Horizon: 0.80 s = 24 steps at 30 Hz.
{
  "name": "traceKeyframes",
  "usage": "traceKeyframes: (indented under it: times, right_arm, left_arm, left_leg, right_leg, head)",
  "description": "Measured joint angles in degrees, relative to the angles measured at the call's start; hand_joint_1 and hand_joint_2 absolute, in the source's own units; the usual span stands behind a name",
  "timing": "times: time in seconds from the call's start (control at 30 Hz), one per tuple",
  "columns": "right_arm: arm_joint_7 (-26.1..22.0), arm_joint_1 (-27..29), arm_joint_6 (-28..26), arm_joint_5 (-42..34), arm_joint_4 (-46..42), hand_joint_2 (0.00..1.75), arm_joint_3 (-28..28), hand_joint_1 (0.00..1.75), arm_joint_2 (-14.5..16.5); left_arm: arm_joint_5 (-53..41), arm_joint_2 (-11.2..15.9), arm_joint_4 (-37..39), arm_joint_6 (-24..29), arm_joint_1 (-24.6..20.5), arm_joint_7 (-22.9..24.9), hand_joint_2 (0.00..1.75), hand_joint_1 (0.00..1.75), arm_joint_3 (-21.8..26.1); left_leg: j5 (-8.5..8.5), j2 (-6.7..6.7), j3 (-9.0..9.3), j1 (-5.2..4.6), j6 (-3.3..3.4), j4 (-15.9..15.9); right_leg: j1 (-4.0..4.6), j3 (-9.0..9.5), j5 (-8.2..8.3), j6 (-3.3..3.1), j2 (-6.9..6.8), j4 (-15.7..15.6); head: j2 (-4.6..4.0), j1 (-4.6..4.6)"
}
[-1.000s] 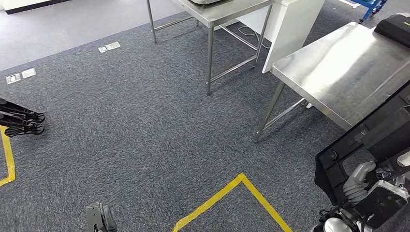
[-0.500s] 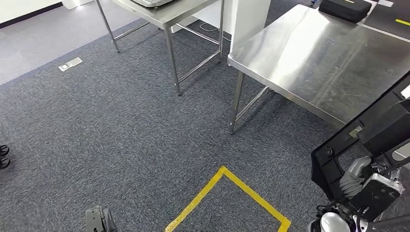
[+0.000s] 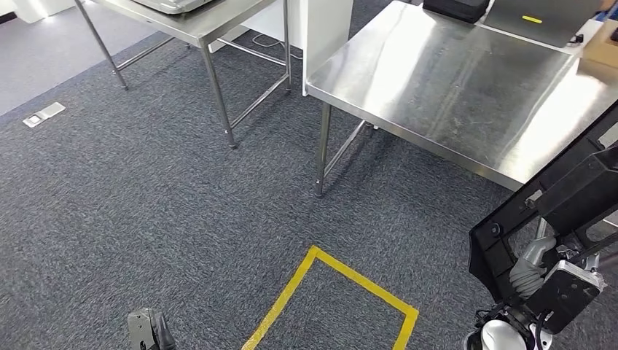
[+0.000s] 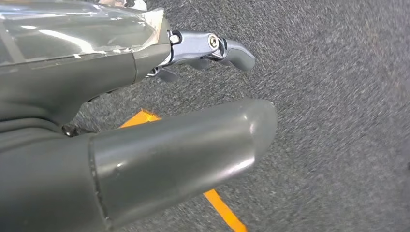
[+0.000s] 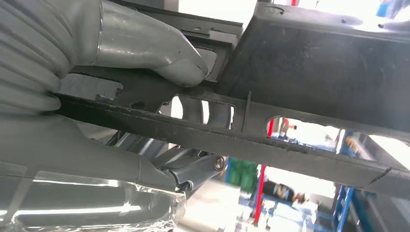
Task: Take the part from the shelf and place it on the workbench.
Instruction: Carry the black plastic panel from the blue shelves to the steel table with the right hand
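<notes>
Camera swung right; workbench (image 3: 466, 87) nearer. Right robot hand (image 3: 536, 270) grips one black part (image 3: 561, 204); left robot hand (image 4: 159, 145) empty, fingers apart.

Head cam is looking forward and down from high up at carpet (image 3: 146, 219) and workbench (image 3: 452, 80). Left wrist cam is sitting close behind the left hand (image 4: 121, 145), facing the floor; both are catching the yellow tape (image 3: 291, 292). Right wrist cam is pressing close against the black part (image 5: 309, 77), also at the head view's right edge.
</notes>
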Motion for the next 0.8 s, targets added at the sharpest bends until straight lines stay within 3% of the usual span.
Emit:
traceKeyframes:
  times: [0.03, 0.07, 0.13, 0.17, 0.23, 0.3, 0.33, 0.4, 0.47, 0.5, 0.53, 0.57, 0.6, 0.67, 0.7, 0.73, 0.8]
  right_arm:
    - [0.06, 0.05, -0.01, 0.06, 0.11, 1.75, 0.0, 1.75, -0.03]
    - [0.11, 0.09, -0.03, 0.11, 0.2, 1.75, 0.0, 1.75, -0.06]
    - [0.16, 0.04, -0.1, 0.24, 0.29, 1.75, 0.0, 1.75, -0.13]
    - [0.21, -0.03, -0.16, 0.35, 0.3, 1.75, 0.04, 1.75, -0.14]
    - [0.37, -0.12, -0.38, 0.68, 0.33, 1.75, 0.14, 1.75, -0.16]
    - [0.56, -0.11, -0.6, 1.0, 0.35, 1.75, 0.18, 1.75, -0.21]
    - [0.62, -0.07, -0.66, 1.09, 0.35, 1.75, 0.18, 1.75, -0.24]
    - [0.67, -0.06, -0.74, 1.15, 0.35, 1.75, 0.23, 1.75, -0.27]
    - [0.69, -0.03, -0.77, 1.15, 0.37, 1.75, 0.31, 1.75, -0.24]
    - [0.7, 0.02, -0.77, 1.17, 0.39, 1.75, 0.33, 1.75, -0.22]
    - [0.72, 0.11, -0.78, 1.2, 0.41, 1.75, 0.35, 1.75, -0.21]
    - [0.74, 0.2, -0.79, 1.28, 0.43, 1.75, 0.35, 1.75, -0.2]
    - [0.8, 0.28, -0.83, 1.43, 0.44, 1.75, 0.35, 1.75, -0.2]
    - [0.96, 0.36, -0.9, 1.85, 0.43, 1.75, 0.38, 1.75, -0.19]
    - [1.04, 0.36, -0.93, 2.02, 0.41, 1.75, 0.41, 1.75, -0.19]
    - [1.1, 0.37, -0.96, 2.12, 0.38, 1.75, 0.44, 1.75, -0.19]
    - [1.24, 0.52, -0.98, 2.19, 0.33, 1.75, 0.48, 1.75, -0.19]
  left_arm:
    - [-0.02, -0.01, 0.0, 0.01, 0.04, 0.01, 0.0, 0.0, 0.02]
    - [-0.04, -0.01, 0.0, 0.01, 0.04, 0.02, 0.0, 0.0, 0.04]
    - [-0.11, -0.09, 0.0, 0.01, 0.02, 0.05, 0.0, 0.0, 0.08]
    - [-0.16, -0.13, 0.0, 0.01, 0.02, 0.08, 0.0, 0.0, 0.09]
    - [-0.27, -0.16, 0.0, 0.01, -0.01, 0.11, 0.0, 0.0, 0.15]
    - [-0.36, -0.21, -0.01, 0.01, -0.07, 0.13, 0.0, 0.0, 0.23]
    - [-0.37, -0.25, -0.01, 0.01, -0.14, 0.14, 0.0, 0.0, 0.3]
    - [-0.38, -0.28, -0.02, 0.01, -0.23, 0.14, 0.0, 0.0, 0.46]
    - [-0.42, -0.28, -0.01, 0.01, -0.12, 0.15, 0.0, 0.0, 0.63]
    - [-0.43, -0.28, -0.01, 0.03, -0.05, 0.15, 0.0, 0.0, 0.67]
    - [-0.44, -0.29, 0.0, 0.04, 0.0, 0.16, 0.0, 0.0, 0.7]
    - [-0.48, -0.3, 0.0, 0.06, 0.01, 0.18, 0.0, 0.0, 0.71]
    - [-0.56, -0.31, 0.0, 0.07, 0.0, 0.19, 0.0, 0.0, 0.71]
    - [-0.74, -0.25, -0.01, 0.08, -0.07, 0.25, 0.0, 0.0, 0.73]
    - [-0.8, -0.21, -0.01, 0.09, -0.1, 0.27, 0.0, 0.0, 0.73]
    - [-0.81, -0.19, -0.02, 0.11, -0.14, 0.3, 0.0, 0.0, 0.74]
    - [-0.83, -0.28, -0.03, 0.14, -0.22, 0.33, 0.0, 0.0, 0.74]
  left_leg:
    - [-0.03, 0.78, -0.06, -0.02, -0.02, 0.02]
    - [-0.07, 1.51, -0.07, -0.02, -0.08, 0.04]
    - [-0.25, 2.81, 0.03, -0.04, -0.37, 0.17]
    - [-0.44, 3.39, 0.1, -0.19, -0.66, 0.3]
    - [-0.76, 4.46, 0.29, -0.46, -1.32, 0.52]
    - [-0.95, 5.52, 0.54, -0.44, -1.99, 0.52]
    - [-1.26, 5.06, 0.57, -0.26, -2.37, 0.78]
    - [-3.74, 2.01, -0.71, 0.08, -3.04, 4.15]
    - [-7.86, -0.88, -4.22, 0.22, -3.32, 11.74]
    - [-9.28, -1.24, -6.05, 0.22, -3.33, 15.33]
    - [-9.61, -1.34, -7.19, 0.21, -3.25, 17.33]
    - [-8.68, -1.45, -7.22, 0.21, -3.04, 17.05]
    - [-6.75, -1.73, -6.09, 0.2, -2.73, 14.49]
    - [-2.54, -4.23, -2.21, 0.23, -1.82, 6.4]
    - [-1.38, -5.43, -0.74, 0.21, -1.49, 3.33]
    - [-0.97, -6.3, 0.02, 0.14, -1.24, 1.69]
    - [-1.0, -5.56, 0.24, -0.12, -1.07, 1.07]
  right_leg:
    - [-0.11, -0.68, -0.32, 0.33, -0.28, 1.48]
    - [-0.21, -0.05, 0.32, 0.82, -0.54, 0.42]
    - [-0.32, 4.46, 3.19, 1.77, -2.44, -7.64]
    - [-0.24, 6.78, 4.48, 1.85, -3.72, -11.65]
    - [0.02, 8.91, 5.63, 1.17, -4.97, -15.48]
    - [0.16, 8.68, 5.86, 0.18, -3.66, -15.51]
    - [0.05, 8.65, 5.99, -0.18, -2.98, -15.58]
    - [-0.31, 8.75, 6.27, -0.84, -1.66, -15.73]
    - [-0.32, 8.61, 6.38, -1.19, -0.36, -15.68]
    - [-0.22, 8.53, 6.4, -1.27, 0.4, -15.66]
    - [-0.1, 8.48, 6.44, -1.32, 1.18, -15.62]
    - [0.01, 8.5, 6.44, -1.33, 2.03, -15.6]
    - [0.1, 8.59, 6.45, -1.32, 2.89, -15.59]
    - [0.25, 8.71, 6.47, -1.25, 4.42, -15.53]
    - [0.26, 8.62, 6.5, -1.16, 5.05, -15.48]
    - [0.19, 8.46, 6.57, -0.99, 5.6, -15.45]
    - [-0.06, 8.01, 6.85, -0.33, 6.86, -15.6]
  head:
    - [-0.01, 0.02]
    - [-0.01, 0.07]
    - [-0.01, 0.2]
    - [-0.01, 0.28]
    - [-0.01, 0.33]
    - [0.0, 0.32]
    - [0.0, 0.29]
    - [-0.01, -0.02]
    - [-0.01, -0.41]
    - [-0.01, -0.49]
    - [-0.01, -0.51]
    - [-0.01, -0.51]
    - [-0.01, -0.52]
    - [-0.01, -0.51]
    - [0.0, -0.48]
    - [0.0, -0.51]
    - [0.0, -0.62]
